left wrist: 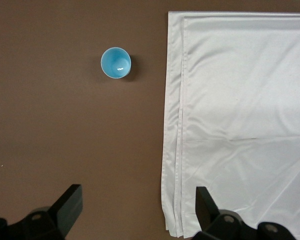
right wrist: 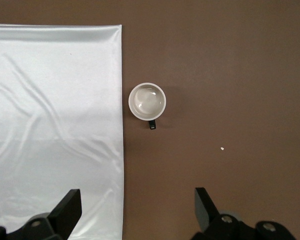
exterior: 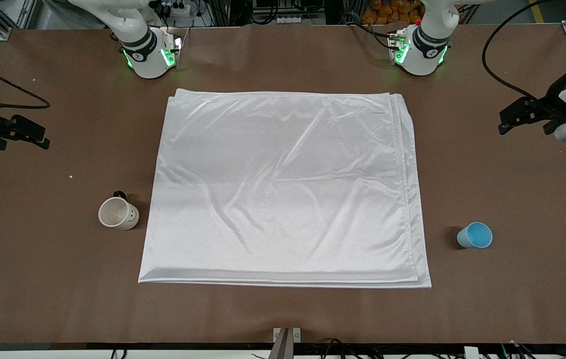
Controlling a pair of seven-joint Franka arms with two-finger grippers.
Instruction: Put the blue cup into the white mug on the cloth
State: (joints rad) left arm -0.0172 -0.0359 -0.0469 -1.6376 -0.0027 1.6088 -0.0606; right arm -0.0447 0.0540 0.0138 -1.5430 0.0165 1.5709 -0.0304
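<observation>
My front camera sits high, facing both arm bases, taking in the whole bench (exterior: 283, 309). Each wrist camera looks straight down from well above. All three views share the cloth (exterior: 283, 189) (left wrist: 240, 125) (right wrist: 55, 130).

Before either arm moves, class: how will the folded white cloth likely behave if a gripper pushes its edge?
The cloth probably bunches instead of sliding whole: soft wrinkles suggest floppy fabric. Its sheen hints it is slippery, so its stacked layers may shift over each other. It likely would not carry the white mug, which stands off it on the table.
</observation>
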